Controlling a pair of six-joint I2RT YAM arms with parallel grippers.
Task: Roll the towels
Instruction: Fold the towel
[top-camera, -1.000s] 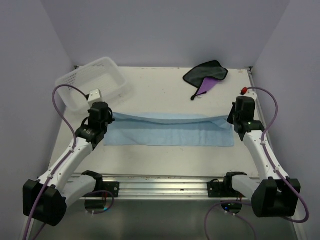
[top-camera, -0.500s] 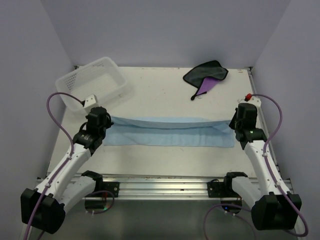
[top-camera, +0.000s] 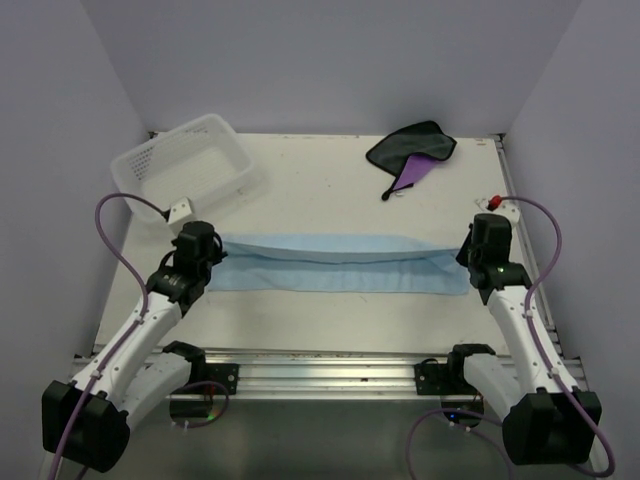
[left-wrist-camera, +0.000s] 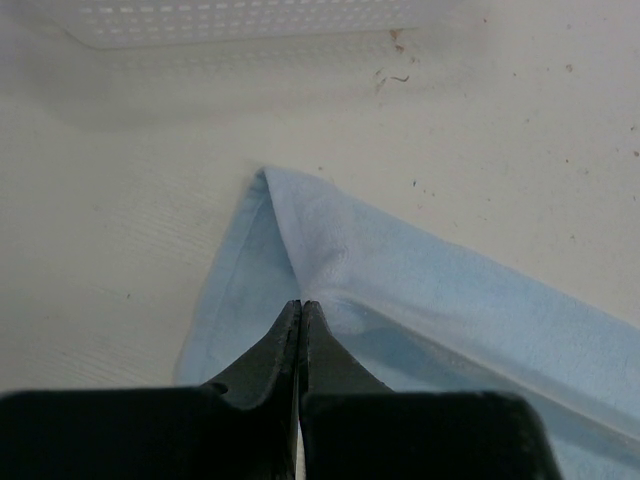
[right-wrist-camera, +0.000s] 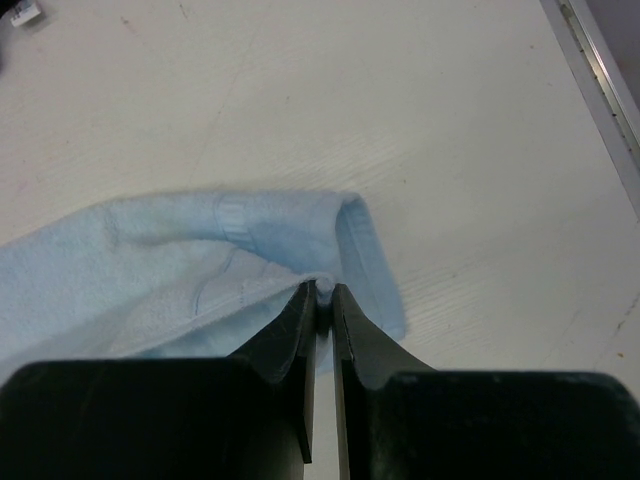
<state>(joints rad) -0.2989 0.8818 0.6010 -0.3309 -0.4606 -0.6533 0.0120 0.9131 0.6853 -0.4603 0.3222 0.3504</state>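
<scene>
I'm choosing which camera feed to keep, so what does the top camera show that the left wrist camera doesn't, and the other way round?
Only the top view: the purple and dark grey towel, the right gripper shut on the right end of the light blue towel, and that towel's full length. Only the left wrist view: close up, the folded-over corner pinched between shut jaws. Both: the left gripper, the light blue towel, the white lattice basket.

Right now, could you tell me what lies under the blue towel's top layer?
The blue towel is doubled: its lower layer shows along the near edge; the table beneath is hidden.
</scene>
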